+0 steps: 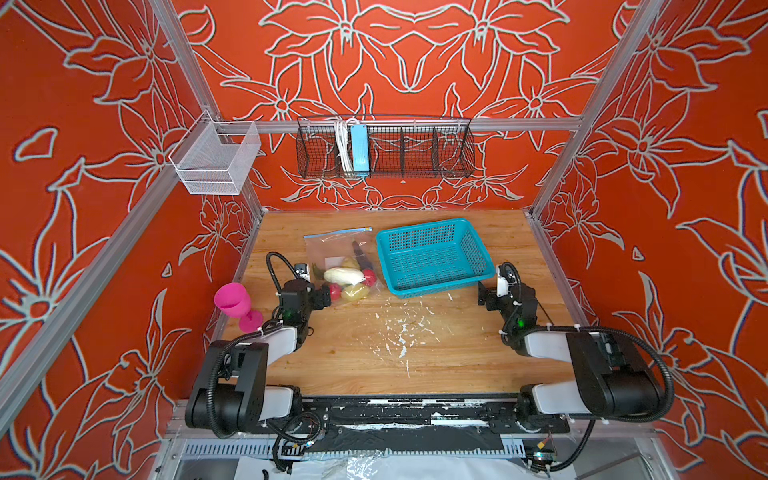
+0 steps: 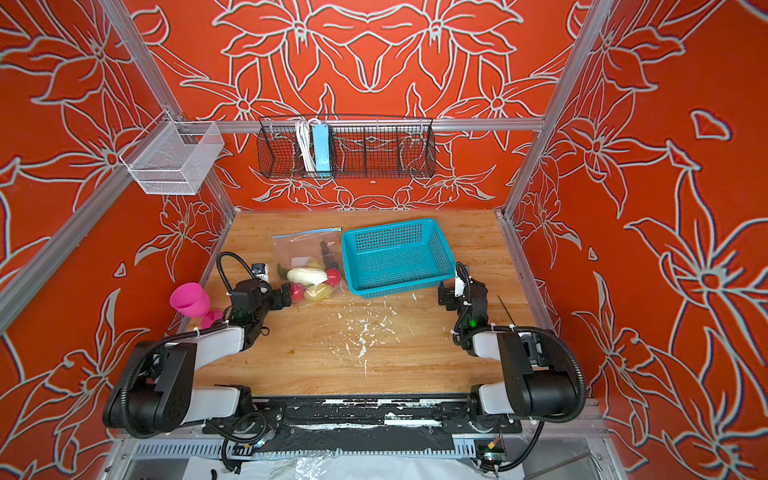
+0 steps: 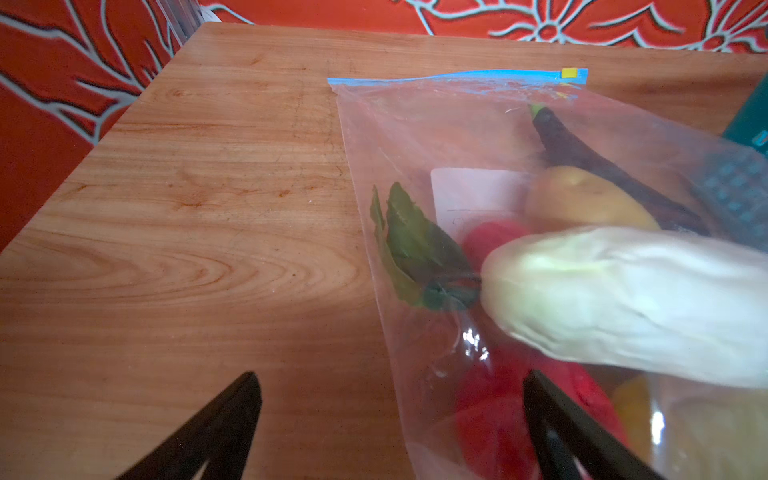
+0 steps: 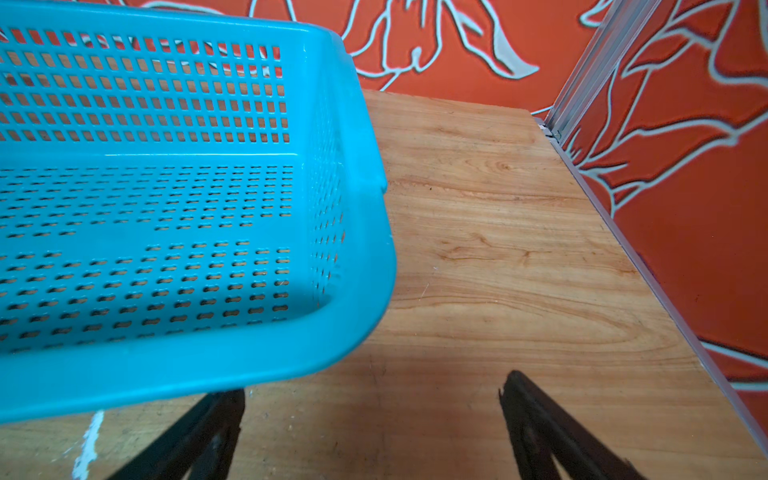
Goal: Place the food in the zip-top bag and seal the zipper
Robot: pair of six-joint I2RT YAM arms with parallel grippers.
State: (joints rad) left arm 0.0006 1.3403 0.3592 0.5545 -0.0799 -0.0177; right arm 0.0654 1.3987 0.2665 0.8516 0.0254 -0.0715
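Note:
The clear zip-top bag (image 1: 328, 249) (image 2: 297, 249) (image 3: 415, 137) lies flat on the wooden table left of centre. The food is inside it: a white vegetable (image 1: 343, 275) (image 3: 623, 303), potato lumps (image 1: 354, 293) (image 3: 582, 199), red pieces (image 1: 369, 276) (image 3: 490, 237), a green leaf (image 3: 411, 245) and a dark long piece (image 3: 582, 158). The blue zipper (image 1: 338, 231) (image 3: 457, 76) runs along the bag's far edge, its yellow end towards the basket. My left gripper (image 1: 316, 297) (image 3: 392, 378) is open at the bag's near left corner. My right gripper (image 1: 498, 297) (image 4: 372, 390) is open, empty, by the basket's near right corner.
A teal mesh basket (image 1: 432, 286) (image 4: 208, 374) stands right of the bag, touching it, with nothing inside. A pink goblet (image 1: 235, 301) leans at the table's left edge. White flecks (image 1: 401, 332) mark the table's middle. Wire baskets (image 1: 386, 149) hang on the back wall.

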